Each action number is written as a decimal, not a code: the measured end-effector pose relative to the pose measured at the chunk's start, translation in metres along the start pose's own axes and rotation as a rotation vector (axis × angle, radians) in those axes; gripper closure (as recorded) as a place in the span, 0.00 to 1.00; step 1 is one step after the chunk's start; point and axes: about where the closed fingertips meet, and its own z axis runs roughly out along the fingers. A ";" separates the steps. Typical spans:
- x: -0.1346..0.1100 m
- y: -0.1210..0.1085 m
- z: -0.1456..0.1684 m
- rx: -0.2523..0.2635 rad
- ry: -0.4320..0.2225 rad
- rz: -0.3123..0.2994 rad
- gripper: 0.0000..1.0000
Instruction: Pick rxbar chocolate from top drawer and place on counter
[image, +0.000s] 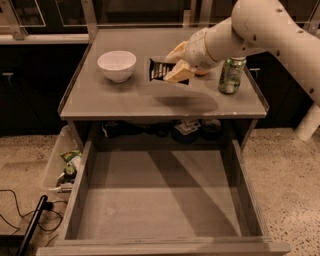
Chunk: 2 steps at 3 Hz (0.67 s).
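We see the gripper (176, 64) over the counter (125, 102), between the white bowl (117, 65) and the green can (230, 75). It pinches the rxbar chocolate (160, 70), which seems to hang well above the surface. Below, the top drawer (160, 200) stands open.

I have a single view to work from. It looks down from high in front of the counter (125, 97) and faces its front edge square on. The tilt is steep enough that the whole tabletop spans the upper half of the frame, and I see straight into the open top drawer (160, 200) filling the lower half. It sits near: the drawer's front wall runs along the bottom edge, and floor shows only in strips at left and right. The arm enters from the upper right. The gripper (169, 69) is just above centre, over the counter, clamped on the rxbar chocolate (158, 70).
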 end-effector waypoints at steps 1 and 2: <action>0.033 -0.001 0.009 0.003 0.015 0.080 1.00; 0.035 0.000 0.010 0.001 0.015 0.084 0.82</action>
